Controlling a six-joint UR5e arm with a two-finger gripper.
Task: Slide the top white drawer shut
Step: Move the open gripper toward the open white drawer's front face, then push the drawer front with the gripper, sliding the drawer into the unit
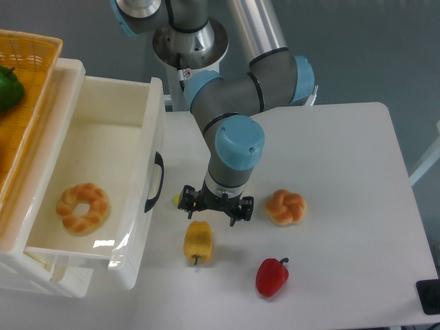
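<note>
The top white drawer is pulled far out to the right, its black arched handle facing the table. A ring-shaped pastry lies inside it. My gripper hangs well above the table, a short way right of the handle and not touching it. Its fingers are spread apart with nothing between them, so it is open. Most of a yellow item is hidden under the gripper.
A yellow pepper lies just below the gripper, a red pepper farther front right, and a pastry to the right. An orange woven basket with a green pepper sits on the cabinet at far left.
</note>
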